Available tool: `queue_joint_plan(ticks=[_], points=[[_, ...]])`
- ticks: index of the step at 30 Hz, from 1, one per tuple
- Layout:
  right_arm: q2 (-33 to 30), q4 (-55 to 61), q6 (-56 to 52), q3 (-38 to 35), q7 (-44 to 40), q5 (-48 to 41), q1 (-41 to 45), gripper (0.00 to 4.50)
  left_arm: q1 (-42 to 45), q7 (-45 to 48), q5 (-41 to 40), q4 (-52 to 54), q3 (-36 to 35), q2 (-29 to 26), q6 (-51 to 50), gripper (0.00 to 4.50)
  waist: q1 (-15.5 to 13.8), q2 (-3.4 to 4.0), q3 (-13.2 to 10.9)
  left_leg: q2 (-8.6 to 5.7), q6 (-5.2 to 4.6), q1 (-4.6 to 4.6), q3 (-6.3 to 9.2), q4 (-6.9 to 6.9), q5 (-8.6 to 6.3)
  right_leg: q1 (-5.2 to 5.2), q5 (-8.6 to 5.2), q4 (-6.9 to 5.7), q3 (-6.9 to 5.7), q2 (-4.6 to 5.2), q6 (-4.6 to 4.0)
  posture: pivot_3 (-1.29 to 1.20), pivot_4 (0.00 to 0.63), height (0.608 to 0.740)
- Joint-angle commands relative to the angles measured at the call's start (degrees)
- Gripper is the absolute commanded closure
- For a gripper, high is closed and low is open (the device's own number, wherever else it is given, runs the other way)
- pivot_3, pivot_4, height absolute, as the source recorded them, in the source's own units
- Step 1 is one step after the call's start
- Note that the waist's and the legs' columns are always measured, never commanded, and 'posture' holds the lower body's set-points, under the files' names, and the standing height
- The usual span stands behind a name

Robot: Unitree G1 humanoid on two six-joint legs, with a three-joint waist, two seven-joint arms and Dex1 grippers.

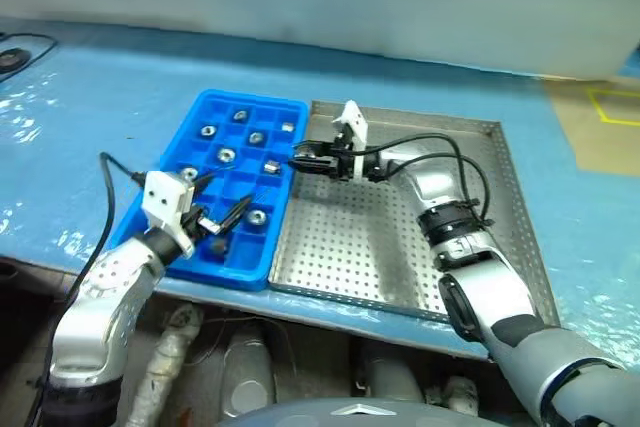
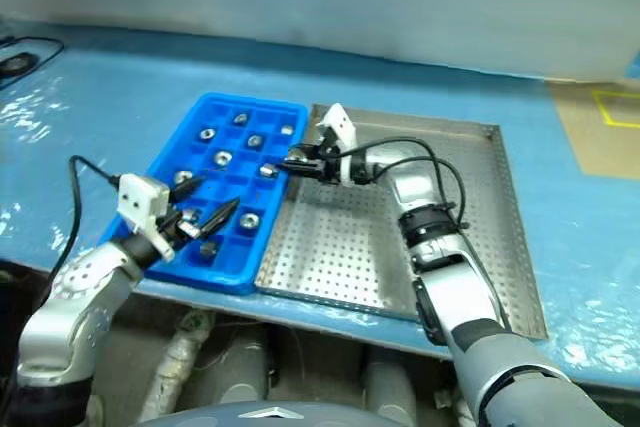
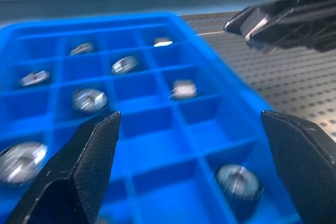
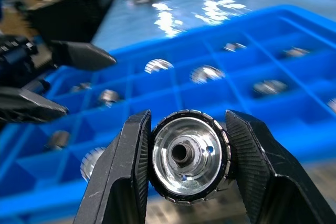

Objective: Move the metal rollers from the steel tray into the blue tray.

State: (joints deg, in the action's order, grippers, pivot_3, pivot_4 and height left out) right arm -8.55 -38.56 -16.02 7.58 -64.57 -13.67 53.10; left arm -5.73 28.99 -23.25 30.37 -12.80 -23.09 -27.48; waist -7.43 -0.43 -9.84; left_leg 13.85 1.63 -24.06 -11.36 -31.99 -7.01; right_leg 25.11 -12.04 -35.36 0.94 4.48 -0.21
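The right gripper [image 4: 186, 169] is clamped on one metal roller [image 4: 188, 162], its two black fingers [image 4: 122, 177] pressing the knurled rim from either side. Seen end-on, the roller is a short, shiny silver cylinder with a dished face, a dark central hole and two smaller holes beside it. In the head views the right gripper [image 1: 300, 159] holds this roller at the boundary between the steel tray [image 1: 505, 209] and the blue tray [image 1: 200, 107], pointing toward the blue tray. The steel tray is a shallow silver rectangle with a perforated floor and low raised rims; no loose roller can be made out on its floor. The blue tray, a bright blue plastic grid of square compartments, touches the steel tray's left rim and holds several rollers [image 1: 227, 156], one to a compartment. The left gripper [image 1: 221, 214] hovers over the near end of the blue tray with its fingers [image 3: 89, 150] spread wide apart, holding nothing.
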Motion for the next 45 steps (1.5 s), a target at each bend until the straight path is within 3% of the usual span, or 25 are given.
queue_joint_plan(ticks=[1,6,13,31,39,45], points=[[3.5,-5.6,4.5,0.3,-4.0,-0.3,4.8,2.68,-5.8,-4.4,-0.7,9.0,-3.2,1.4,-0.4,0.0,-1.6,0.01,0.0,0.01,0.0,-0.06,0.06,0.02,0.0,0.0,-0.01,0.01,-0.07,0.02,0.0,0.49,0.15,0.74],[7.4,-14.2,11.0,2.0,-5.2,3.6,8.1,2.68,-11.2,-8.2,-0.5,14.1,-4.7,2.8,-0.5,0.0,-5.7,0.06,0.0,-0.04,0.04,-0.13,0.35,0.23,0.01,-0.08,-0.05,0.06,-0.09,0.14,-0.01,0.58,0.15,0.74],[8.9,-22.8,17.6,1.6,0.6,8.4,10.6,2.68,-12.4,-9.7,-0.3,15.0,-3.4,2.3,-0.5,0.0,-9.7,0.33,-0.2,-0.17,0.16,-0.16,1.17,0.44,0.07,-0.06,-0.28,0.09,-0.12,0.12,0.38,0.58,0.15,0.74],[5.6,-24.8,20.1,0.2,3.5,11.4,9.8,2.68,-6.0,-7.6,-0.3,10.1,1.3,0.0,-1.1,0.0,-10.5,0.36,-0.2,-0.1,0.48,-0.16,1.24,0.68,0.27,0.05,-0.14,0.08,-0.07,-0.16,-0.05,0.46,0.15,0.74],[5.3,-24.0,21.2,-1.1,5.5,11.9,8.5,0.03,-2.1,-6.9,0.4,7.0,3.2,-0.5,-0.7,0.0,-10.1,0.38,-0.2,-0.11,0.53,-0.16,1.22,0.66,0.3,0.02,-0.13,0.04,-0.11,-0.17,-0.07,0.43,0.15,0.74],[5.0,-22.1,20.1,-5.4,6.6,8.1,9.3,0.03,1.9,-7.3,1.5,3.2,4.2,0.4,0.3,0.0,-9.0,0.38,-0.2,-0.13,0.58,-0.17,1.22,0.61,0.33,0.0,-0.13,-0.08,-0.17,-0.17,-0.08,0.38,0.15,0.74]])
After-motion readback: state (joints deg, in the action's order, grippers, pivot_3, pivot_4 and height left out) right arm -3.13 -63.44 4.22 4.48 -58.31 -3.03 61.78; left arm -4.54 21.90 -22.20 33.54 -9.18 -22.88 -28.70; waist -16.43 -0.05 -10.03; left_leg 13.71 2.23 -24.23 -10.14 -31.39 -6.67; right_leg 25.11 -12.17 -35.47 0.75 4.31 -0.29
